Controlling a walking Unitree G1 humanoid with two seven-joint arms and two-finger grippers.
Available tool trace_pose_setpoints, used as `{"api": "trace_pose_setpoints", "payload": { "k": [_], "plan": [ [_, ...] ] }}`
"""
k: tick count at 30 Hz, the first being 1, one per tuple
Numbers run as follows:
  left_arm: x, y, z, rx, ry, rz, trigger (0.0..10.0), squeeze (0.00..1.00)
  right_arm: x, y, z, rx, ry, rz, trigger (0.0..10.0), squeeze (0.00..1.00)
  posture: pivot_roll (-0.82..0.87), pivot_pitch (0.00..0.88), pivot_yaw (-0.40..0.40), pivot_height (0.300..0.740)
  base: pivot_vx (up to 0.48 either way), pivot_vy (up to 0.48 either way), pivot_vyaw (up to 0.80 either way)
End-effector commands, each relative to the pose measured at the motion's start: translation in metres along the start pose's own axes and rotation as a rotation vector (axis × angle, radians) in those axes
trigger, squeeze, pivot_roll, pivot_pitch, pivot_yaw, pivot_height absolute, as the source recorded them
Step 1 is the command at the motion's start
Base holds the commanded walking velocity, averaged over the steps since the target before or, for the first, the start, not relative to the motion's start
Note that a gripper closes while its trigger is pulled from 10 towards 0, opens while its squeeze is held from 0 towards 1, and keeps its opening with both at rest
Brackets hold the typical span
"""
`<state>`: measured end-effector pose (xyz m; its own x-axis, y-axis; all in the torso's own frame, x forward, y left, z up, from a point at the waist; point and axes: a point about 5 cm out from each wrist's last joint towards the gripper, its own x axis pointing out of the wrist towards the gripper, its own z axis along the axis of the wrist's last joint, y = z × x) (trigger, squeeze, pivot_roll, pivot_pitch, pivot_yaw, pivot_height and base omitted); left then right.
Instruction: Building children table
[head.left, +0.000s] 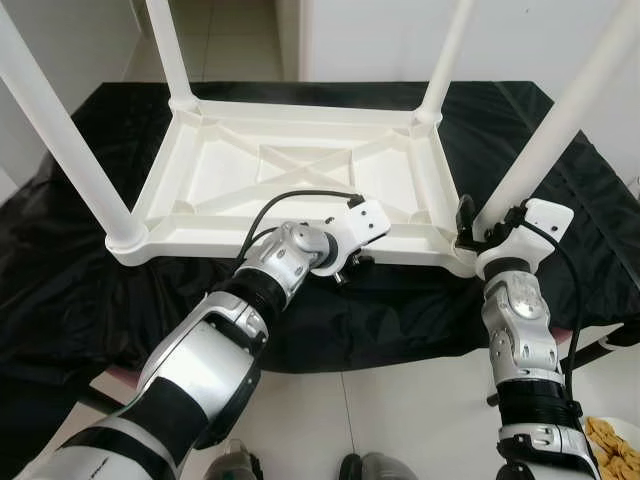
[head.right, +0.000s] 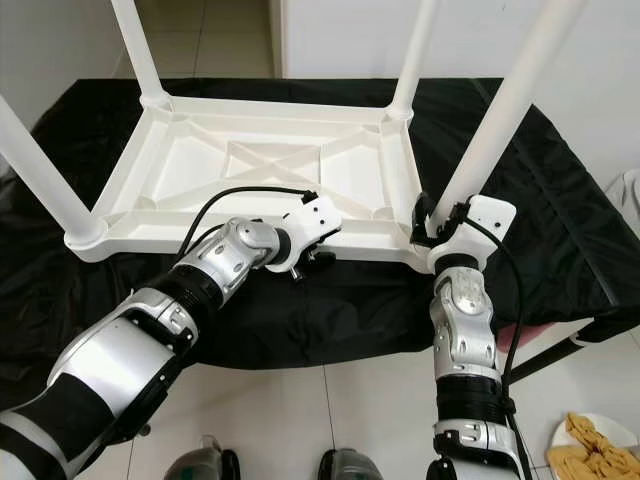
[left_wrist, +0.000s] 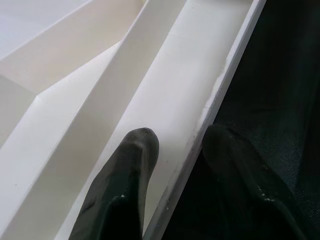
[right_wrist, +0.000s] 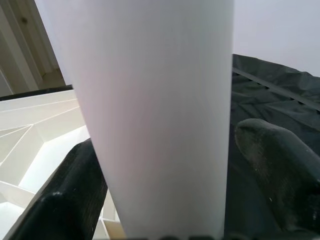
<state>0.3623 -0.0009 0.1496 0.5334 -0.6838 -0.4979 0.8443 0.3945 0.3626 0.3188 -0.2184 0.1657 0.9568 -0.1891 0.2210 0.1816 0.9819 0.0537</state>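
A white plastic children's table (head.left: 300, 160) lies upside down on a black cloth, its legs pointing up. My left gripper (left_wrist: 177, 137) sits at the table's near rim (left_wrist: 210, 100), open, with one finger (left_wrist: 135, 150) inside the rim's channel and the other outside over the cloth. My right gripper (right_wrist: 165, 150) is at the near right corner, open around the base of the near right leg (head.left: 560, 120), one black finger (right_wrist: 75, 190) on each side of the thick white leg (right_wrist: 155, 75).
The black cloth (head.left: 80, 300) covers a low surface whose front edge is just ahead of me. Beyond that edge is white tiled floor (head.left: 400, 420). A plate with a crumpled yellow cloth lies on the floor at my right. The other legs (head.left: 60, 130) rise at the remaining corners.
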Motion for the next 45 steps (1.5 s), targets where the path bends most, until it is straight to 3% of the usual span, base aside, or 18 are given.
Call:
{"api": "trace_pose_setpoints", "payload": {
  "k": [1,3,4,5,6,15,16,17,20,31,37,45],
  "plan": [
    [-0.001,0.004,-0.020,0.001,0.067,0.146,10.0,0.00,-0.002,-0.004,-0.002,0.000,0.002,-0.012,10.0,0.00,-0.05,0.052,0.020,0.740,0.000,0.000,0.00],
    [-0.001,-0.001,-0.021,0.003,0.055,0.088,10.0,0.00,-0.002,-0.004,-0.002,0.000,0.002,-0.012,10.0,0.00,-0.04,0.052,0.019,0.740,0.000,0.000,0.00],
    [-0.001,-0.004,-0.022,0.003,0.046,0.053,8.3,0.00,-0.002,-0.004,-0.001,0.000,0.002,-0.011,10.0,0.00,-0.04,0.052,0.019,0.740,0.000,0.000,0.00],
    [-0.001,-0.008,-0.023,0.025,0.039,0.005,4.9,0.00,-0.002,-0.004,-0.001,-0.001,0.002,-0.010,10.0,0.00,-0.04,0.052,0.018,0.740,0.000,0.000,0.00],
    [-0.005,-0.020,-0.029,0.059,0.018,-0.141,0.0,0.00,-0.002,-0.005,-0.001,-0.003,0.001,-0.008,10.0,0.00,-0.04,0.053,0.019,0.740,0.000,0.000,0.00],
    [-0.019,-0.044,-0.047,0.135,0.021,-0.378,0.0,0.00,0.000,-0.007,0.000,-0.009,-0.002,-0.008,10.0,0.00,-0.04,0.056,0.018,0.740,0.000,0.000,0.00],
    [-0.023,-0.048,-0.053,0.153,0.033,-0.413,0.4,0.00,0.000,-0.008,0.000,-0.010,-0.003,-0.009,10.0,0.00,-0.03,0.059,0.019,0.740,0.000,0.000,0.00],
    [-0.025,-0.051,-0.057,0.153,0.046,-0.423,10.0,0.00,0.001,-0.008,0.001,-0.011,-0.005,-0.008,10.0,0.00,-0.03,0.059,0.020,0.740,0.000,0.000,0.00],
    [-0.028,-0.053,-0.060,0.157,0.052,-0.421,10.0,0.00,0.002,-0.008,0.002,-0.011,-0.009,-0.002,10.0,0.00,-0.03,0.061,0.019,0.740,0.000,0.000,0.00],
    [-0.033,-0.031,-0.053,0.100,0.029,-0.238,10.0,0.00,0.000,0.001,0.005,0.034,-0.019,0.111,10.0,0.00,-0.01,0.085,0.010,0.740,0.000,0.000,0.00],
    [-0.040,-0.020,-0.063,0.067,0.079,-0.158,10.0,0.00,-0.005,0.013,0.007,0.121,-0.008,0.279,10.0,0.00,0.00,0.095,0.008,0.740,0.000,0.000,0.00],
    [-0.055,-0.017,-0.081,0.055,0.133,-0.137,10.0,0.00,-0.011,0.015,0.009,0.088,0.002,0.407,10.0,0.00,0.00,0.106,0.008,0.740,0.000,0.000,0.00]
  ]
}}
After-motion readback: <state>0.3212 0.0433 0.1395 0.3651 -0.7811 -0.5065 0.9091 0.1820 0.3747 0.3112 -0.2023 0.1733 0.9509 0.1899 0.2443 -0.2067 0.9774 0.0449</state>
